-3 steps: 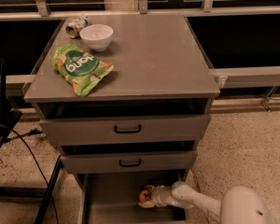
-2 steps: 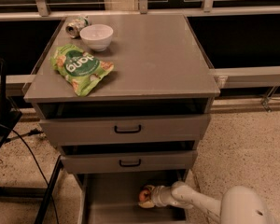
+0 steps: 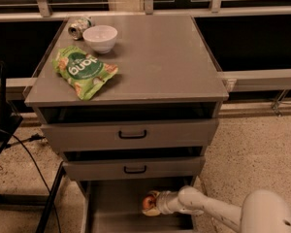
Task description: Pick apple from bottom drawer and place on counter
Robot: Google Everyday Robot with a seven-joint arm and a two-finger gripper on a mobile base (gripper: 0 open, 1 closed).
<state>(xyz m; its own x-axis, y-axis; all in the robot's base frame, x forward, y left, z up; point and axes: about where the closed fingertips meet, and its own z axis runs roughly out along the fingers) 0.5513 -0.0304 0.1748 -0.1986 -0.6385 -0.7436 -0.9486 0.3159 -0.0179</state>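
Reaching into the bottom drawer (image 3: 111, 212) from 4 o'clock, the gripper (image 3: 153, 204) clasps the apple (image 3: 148, 202) (red-orange). The desk (image 3: 160, 57) sits at 12 o'clock.

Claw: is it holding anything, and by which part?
The claw is at the apple in the bottom drawer and holds it.
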